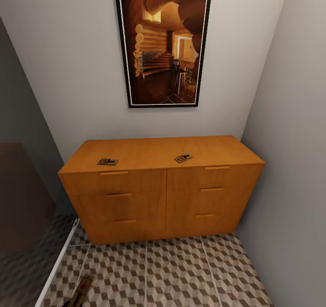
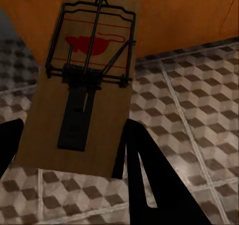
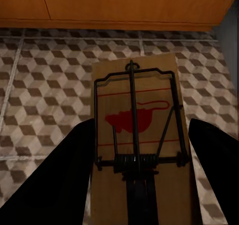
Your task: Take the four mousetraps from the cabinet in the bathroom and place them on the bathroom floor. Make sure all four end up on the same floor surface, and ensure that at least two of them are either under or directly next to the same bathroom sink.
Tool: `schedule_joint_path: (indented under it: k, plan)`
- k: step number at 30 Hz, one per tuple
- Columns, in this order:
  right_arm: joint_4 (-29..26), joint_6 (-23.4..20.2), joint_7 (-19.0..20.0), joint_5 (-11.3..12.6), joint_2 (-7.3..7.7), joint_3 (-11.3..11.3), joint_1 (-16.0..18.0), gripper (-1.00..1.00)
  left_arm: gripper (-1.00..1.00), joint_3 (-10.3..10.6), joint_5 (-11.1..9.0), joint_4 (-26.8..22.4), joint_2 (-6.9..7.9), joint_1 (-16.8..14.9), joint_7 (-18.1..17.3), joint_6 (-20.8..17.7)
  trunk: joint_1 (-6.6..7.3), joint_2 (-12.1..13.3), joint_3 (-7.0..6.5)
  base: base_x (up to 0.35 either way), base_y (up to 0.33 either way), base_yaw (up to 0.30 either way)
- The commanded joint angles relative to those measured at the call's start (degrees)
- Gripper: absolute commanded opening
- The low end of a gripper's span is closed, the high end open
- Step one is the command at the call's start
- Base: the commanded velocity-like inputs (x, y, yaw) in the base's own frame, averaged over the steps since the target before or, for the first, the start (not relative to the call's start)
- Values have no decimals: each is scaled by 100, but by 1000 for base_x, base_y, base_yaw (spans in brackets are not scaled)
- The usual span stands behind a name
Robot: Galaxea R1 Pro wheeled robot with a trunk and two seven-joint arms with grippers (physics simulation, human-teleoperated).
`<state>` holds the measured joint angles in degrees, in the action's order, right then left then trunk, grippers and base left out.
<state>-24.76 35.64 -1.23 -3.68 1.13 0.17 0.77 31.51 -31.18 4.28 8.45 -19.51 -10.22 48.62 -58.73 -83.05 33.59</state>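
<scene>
A: Both grippers clamp traps: left gripper [image 2: 67, 150] holds one mousetrap [image 2: 84, 85], right gripper [image 3: 144, 160] another [image 3: 142, 145], boards running lengthwise out from the fingers.

B: We've two more on the cabinet [image 1: 163, 194] top, over the bathroom floor [image 1: 181, 271].

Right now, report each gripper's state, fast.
Left gripper: shut on a mousetrap, fingers on either side of the board.
Right gripper: shut on another mousetrap, held the same way above the floor.

Cube-patterned floor tiles [image 2: 199, 85] spread below the left gripper [image 2: 72, 128]; ahead of it stands the orange-brown cabinet [image 2: 189, 16], against a pale wall [image 1: 68, 72] bearing a framed picture [image 1: 163, 44]
</scene>
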Motion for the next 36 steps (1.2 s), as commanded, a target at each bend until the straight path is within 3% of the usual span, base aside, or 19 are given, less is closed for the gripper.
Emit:
schedule_joint_path:
  k: [1,4,8,13,18,22,27,36]
  plan:
    - [-121,-80,-11,-36,14,1,2,-100,-100,20,-58,19,-107,63,343,87,0,-3,5,0,0,0]
    - [-370,-192,-19,-36,29,1,2,-100,-100,26,-73,20,-278,155,919,159,0,-3,5,0,0,0]
    - [-645,-328,-25,-36,40,1,2,-100,-100,23,-89,20,-453,192,1212,192,0,-3,5,0,0,0]
    - [-1004,-811,-20,-36,43,1,2,-100,-100,22,-101,15,-600,200,1511,199,0,-3,5,0,0,0]
    - [-1547,-1382,-10,-36,42,1,2,-100,-100,30,-92,-5,-767,201,2228,200,0,-3,5,0,0,0]
    - [-1815,-1577,-11,-36,38,1,2,-100,-100,37,-83,-75,-822,202,2695,200,0,-3,5,0,0,0]
    - [-2016,-1630,-12,-36,37,1,3,-100,-100,45,-74,-86,-834,202,2852,205,0,-3,5,0,0,0]
    - [-2383,-1848,2,-36,36,8,4,-100,-100,55,-58,-38,-851,202,2827,203,0,-3,5,0,0,0]
